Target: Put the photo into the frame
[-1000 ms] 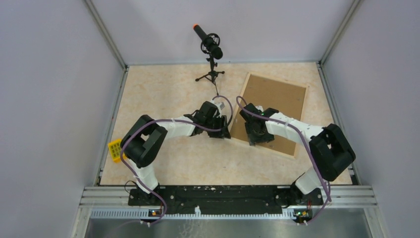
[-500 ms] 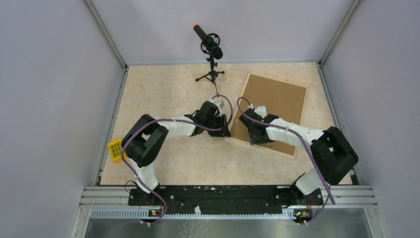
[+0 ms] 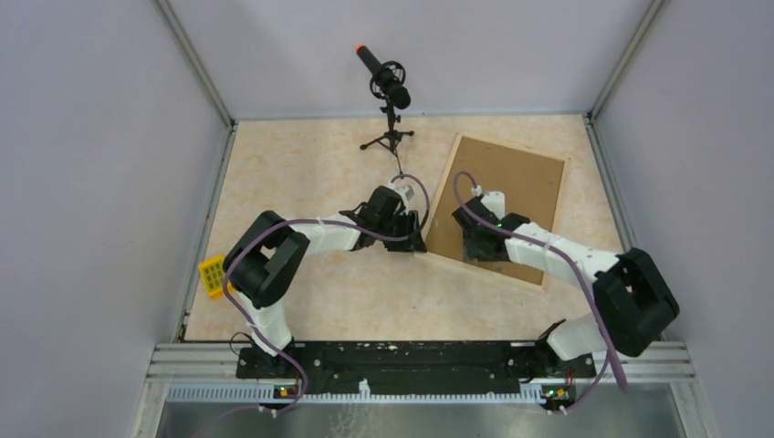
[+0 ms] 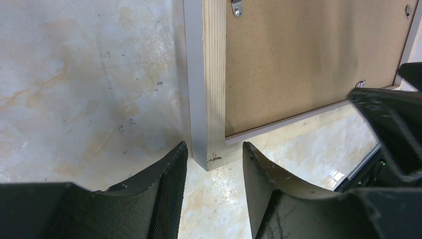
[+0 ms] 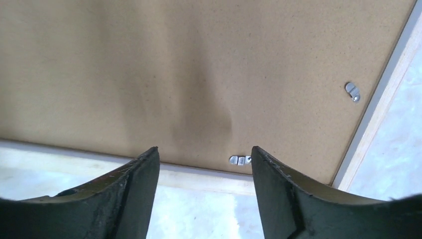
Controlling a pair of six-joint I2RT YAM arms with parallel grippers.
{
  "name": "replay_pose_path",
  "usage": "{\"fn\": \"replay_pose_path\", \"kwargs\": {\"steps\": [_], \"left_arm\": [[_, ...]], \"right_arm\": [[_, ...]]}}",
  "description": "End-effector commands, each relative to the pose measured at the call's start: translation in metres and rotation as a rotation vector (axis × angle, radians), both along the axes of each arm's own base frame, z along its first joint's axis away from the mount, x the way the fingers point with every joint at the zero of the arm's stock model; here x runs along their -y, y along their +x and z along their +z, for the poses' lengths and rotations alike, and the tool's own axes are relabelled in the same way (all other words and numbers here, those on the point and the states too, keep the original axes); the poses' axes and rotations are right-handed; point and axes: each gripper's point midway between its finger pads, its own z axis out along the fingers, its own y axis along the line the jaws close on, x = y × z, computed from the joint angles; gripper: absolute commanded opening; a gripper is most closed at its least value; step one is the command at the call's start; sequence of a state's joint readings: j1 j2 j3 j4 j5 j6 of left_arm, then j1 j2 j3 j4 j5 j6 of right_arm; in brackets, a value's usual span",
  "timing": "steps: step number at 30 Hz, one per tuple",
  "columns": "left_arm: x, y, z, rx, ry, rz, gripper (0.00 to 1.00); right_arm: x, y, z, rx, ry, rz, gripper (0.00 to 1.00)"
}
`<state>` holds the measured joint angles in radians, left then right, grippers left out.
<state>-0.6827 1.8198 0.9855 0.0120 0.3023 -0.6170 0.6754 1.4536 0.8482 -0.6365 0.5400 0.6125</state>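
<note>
Overhead, the frame (image 3: 511,146) lies back-up at centre right, no photo in sight; left wrist: spread left fingers (image 4: 169,174) straddle its corner at lower centre; right wrist: spread right fingers (image 5: 134,184) hover over the backing board (image 5: 199,74); we should centre them on the clip (image 5: 240,160).
</note>
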Motion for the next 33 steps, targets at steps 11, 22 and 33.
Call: {"fn": "replay_pose_path", "kwargs": {"steps": [11, 22, 33], "left_arm": [[-0.005, -0.005, -0.010, -0.078, -0.015, -0.018, 0.50], [-0.008, 0.004, -0.031, -0.081, 0.008, -0.008, 0.44], [-0.031, -0.008, -0.055, -0.067, 0.100, -0.018, 0.42]], "right_arm": [[-0.100, 0.059, 0.051, -0.016, 0.819, 0.207, 0.60], [-0.112, 0.113, -0.005, -0.018, 0.779, 0.133, 0.28], [-0.128, 0.109, -0.024, -0.081, 0.925, 0.113, 0.25]]}}
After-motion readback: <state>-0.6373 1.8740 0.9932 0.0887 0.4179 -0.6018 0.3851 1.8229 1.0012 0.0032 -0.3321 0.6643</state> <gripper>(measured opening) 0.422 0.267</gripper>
